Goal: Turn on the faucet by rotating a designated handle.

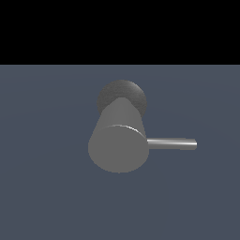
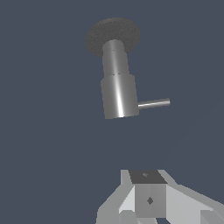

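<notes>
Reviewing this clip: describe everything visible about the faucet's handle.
The handle is a thin, straight, shiny grey metallic rod, far slimmer than the matte grey faucet body. It projects sideways from the body near its flat round end, pointing toward the exterior view's right. Only its inner end meets the faucet; nothing else touches it. The gripper is apart from it.

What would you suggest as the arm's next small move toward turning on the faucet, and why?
Probably advance the claw toward the handle. In the wrist view the claw sits well short of the faucet with bare floor between, touching nothing, and the handle juts sideways from the cylinder, free to be reached.
</notes>
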Motion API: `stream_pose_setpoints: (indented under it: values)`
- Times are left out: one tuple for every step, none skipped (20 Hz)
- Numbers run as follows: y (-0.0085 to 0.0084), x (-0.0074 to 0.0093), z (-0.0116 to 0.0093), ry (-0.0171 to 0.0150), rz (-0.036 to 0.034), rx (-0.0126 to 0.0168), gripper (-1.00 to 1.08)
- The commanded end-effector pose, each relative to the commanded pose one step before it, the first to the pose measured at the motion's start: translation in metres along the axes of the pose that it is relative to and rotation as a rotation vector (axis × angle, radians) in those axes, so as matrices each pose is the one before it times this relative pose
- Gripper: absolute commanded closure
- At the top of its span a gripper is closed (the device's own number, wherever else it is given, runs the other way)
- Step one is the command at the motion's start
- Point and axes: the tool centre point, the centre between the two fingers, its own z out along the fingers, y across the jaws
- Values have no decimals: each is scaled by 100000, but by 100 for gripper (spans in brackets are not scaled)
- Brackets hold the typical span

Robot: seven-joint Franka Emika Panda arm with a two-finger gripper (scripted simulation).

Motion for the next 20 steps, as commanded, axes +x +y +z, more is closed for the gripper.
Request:
stream_pose_setpoints:
  values:
    - [1072, 1136, 232, 223, 6298, 5873, 108]
    - [474, 525, 101, 102, 2848, 2708, 108]
    - [499, 551, 106, 109, 2991, 2845, 108]
    - [521, 576, 111, 114, 3125, 2973, 108]
    - [543, 599, 116, 120, 3250, 3093, 108]
    - [563, 620, 121, 126, 3367, 3205, 108]
    - [581, 640, 125, 131, 3475, 3309, 108]
    - [595, 654, 128, 136, 3552, 3384, 108]
    - [585, 643, 126, 135, 3493, 3328, 108]
    - [572, 630, 123, 133, 3415, 3256, 108]
    - [560, 617, 121, 131, 3342, 3187, 108]
    - [548, 604, 118, 130, 3270, 3119, 108]
    - [537, 591, 116, 128, 3203, 3056, 108]
    - [526, 580, 114, 127, 3137, 2993, 108]
    - [516, 568, 112, 126, 3073, 2933, 108]
    - [506, 557, 109, 124, 3012, 2875, 108]
    - [496, 546, 108, 123, 2952, 2819, 108]
    - [486, 536, 106, 122, 2894, 2764, 108]
    - [477, 526, 104, 121, 2838, 2711, 108]
    - [468, 516, 102, 120, 2784, 2660, 108]
